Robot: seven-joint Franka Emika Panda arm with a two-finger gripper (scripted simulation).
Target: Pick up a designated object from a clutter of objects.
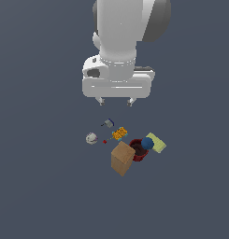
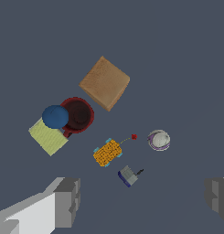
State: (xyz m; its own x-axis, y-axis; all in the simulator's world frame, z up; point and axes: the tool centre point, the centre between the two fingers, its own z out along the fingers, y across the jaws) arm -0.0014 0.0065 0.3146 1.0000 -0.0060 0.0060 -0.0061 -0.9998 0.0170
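Your gripper point(image 1: 116, 101) hangs above the clutter, fingers spread wide, holding nothing.
The off-white ball point(image 1: 91, 138) lies alone at the exterior view's left, apart from the orange gridded piece point(image 1: 119, 134). The blue ball point(image 1: 147, 143) rests on the dark red bowl's point(image 1: 138, 155) rim. No readable writing.
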